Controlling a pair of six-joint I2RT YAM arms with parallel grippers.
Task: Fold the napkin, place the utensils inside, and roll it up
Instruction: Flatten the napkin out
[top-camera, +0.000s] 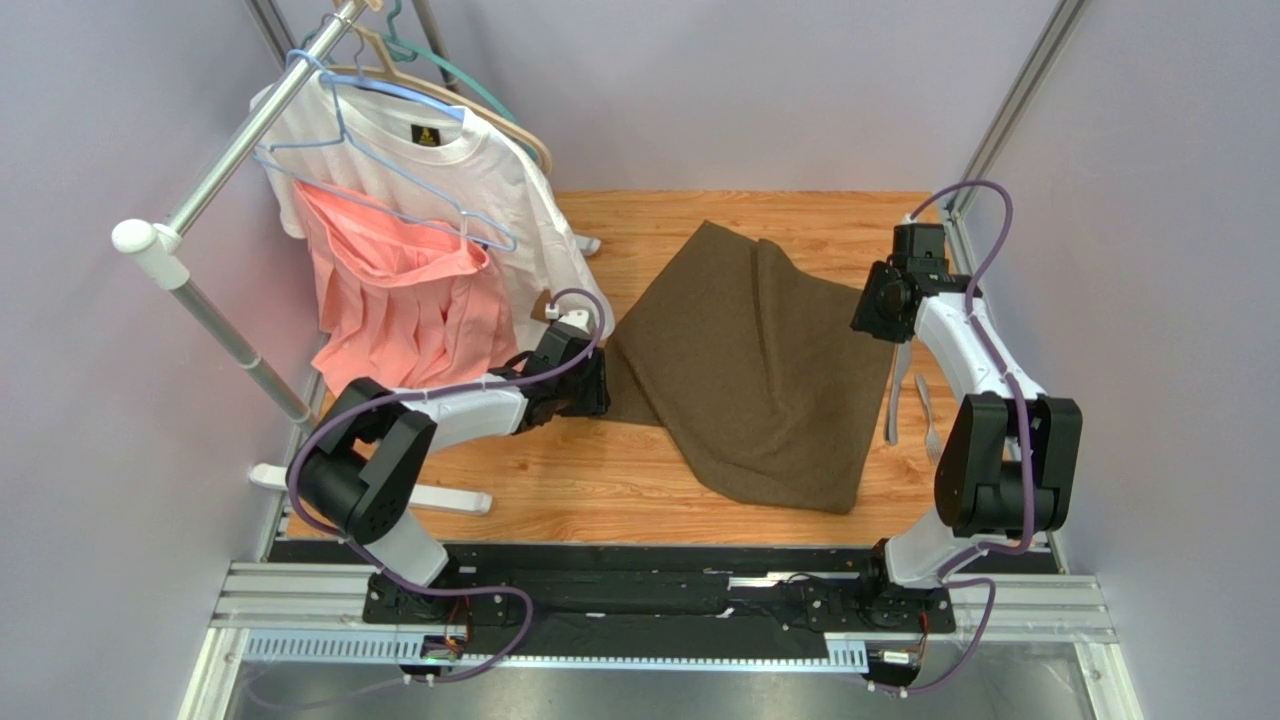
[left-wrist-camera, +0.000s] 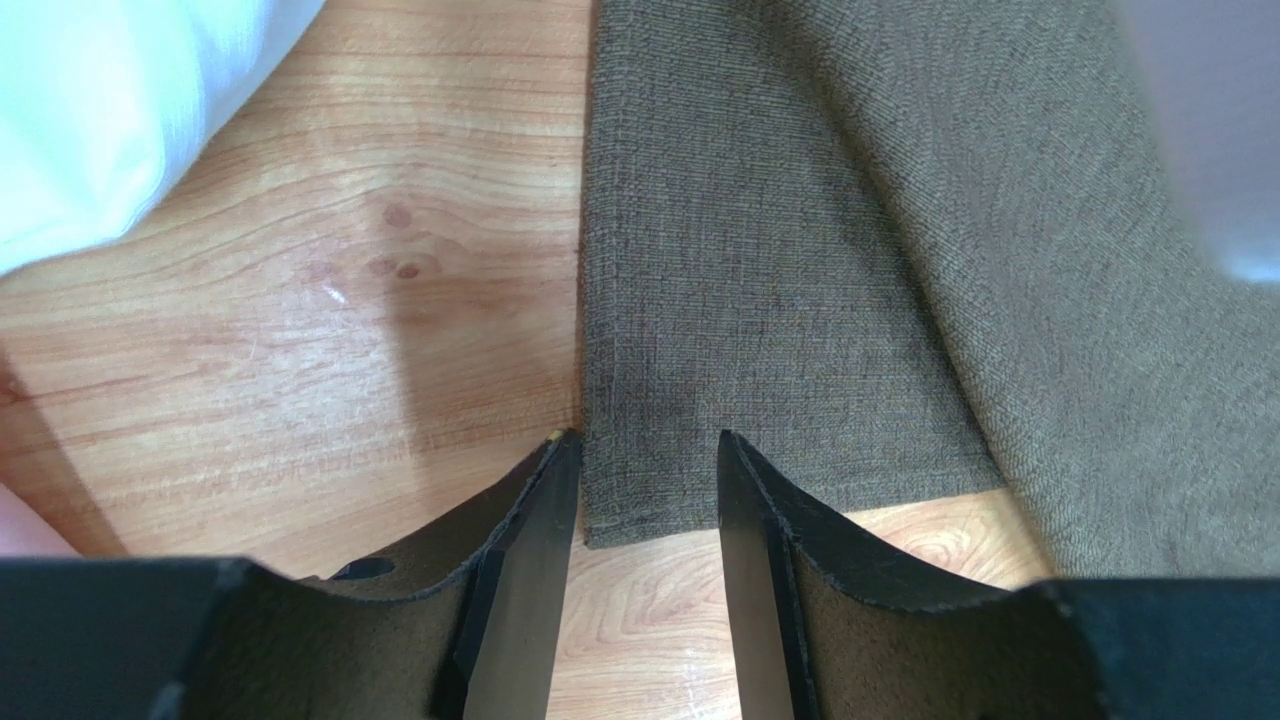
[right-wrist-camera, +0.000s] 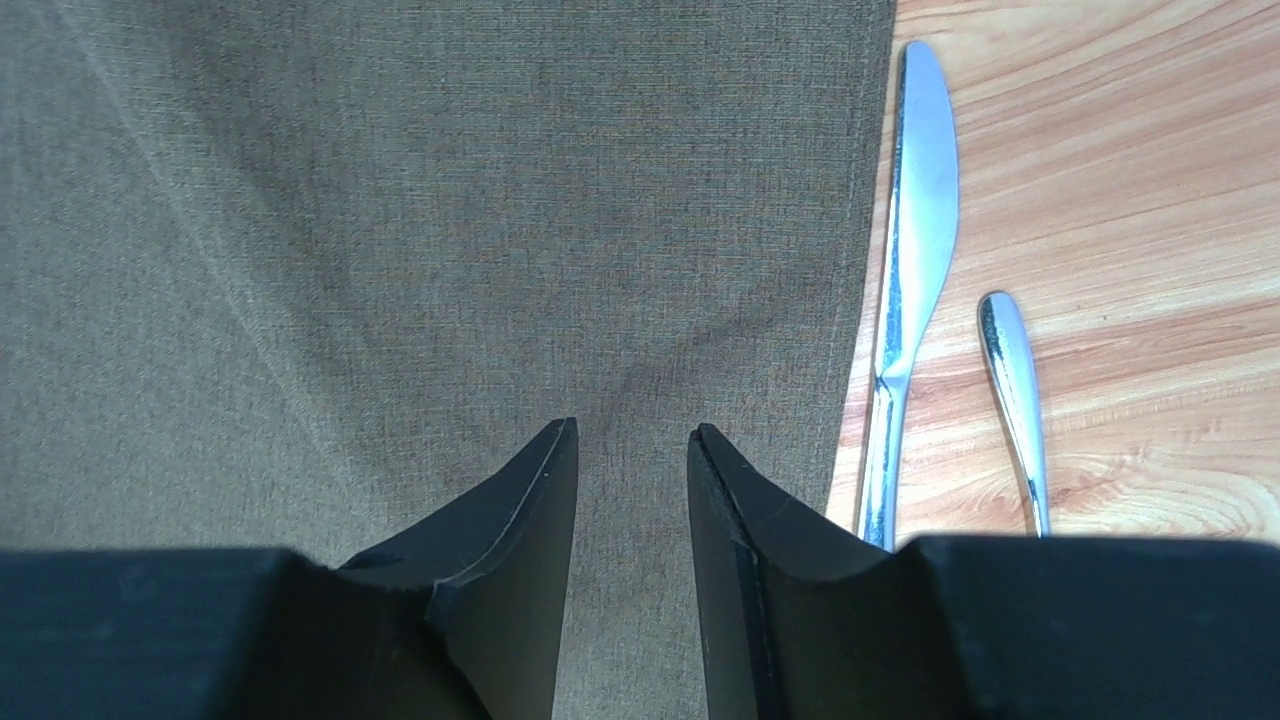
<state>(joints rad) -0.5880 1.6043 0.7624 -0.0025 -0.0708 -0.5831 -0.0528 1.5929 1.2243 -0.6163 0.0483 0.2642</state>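
Observation:
The olive-brown napkin (top-camera: 751, 368) lies spread on the wooden table, with a raised crease running from its far edge towards its middle. My left gripper (top-camera: 597, 384) is at its left corner. In the left wrist view the left gripper (left-wrist-camera: 646, 443) is open, and the napkin's (left-wrist-camera: 842, 270) corner lies between the jaws. My right gripper (top-camera: 876, 308) is over the napkin's right edge. In the right wrist view the right gripper (right-wrist-camera: 633, 431) is open and empty above the cloth (right-wrist-camera: 451, 225). The knife (right-wrist-camera: 909, 270) and the fork's handle (right-wrist-camera: 1014, 390) lie side by side on the wood just right of the napkin. Both show in the top view, knife (top-camera: 897, 393) and fork (top-camera: 927, 425).
A clothes rack (top-camera: 196, 210) stands at the left with a white T-shirt (top-camera: 451, 165) and a pink garment (top-camera: 398, 300) on hangers, close to my left arm. Its white foot (top-camera: 436, 498) rests on the table. The shirt's hem shows in the left wrist view (left-wrist-camera: 105, 105).

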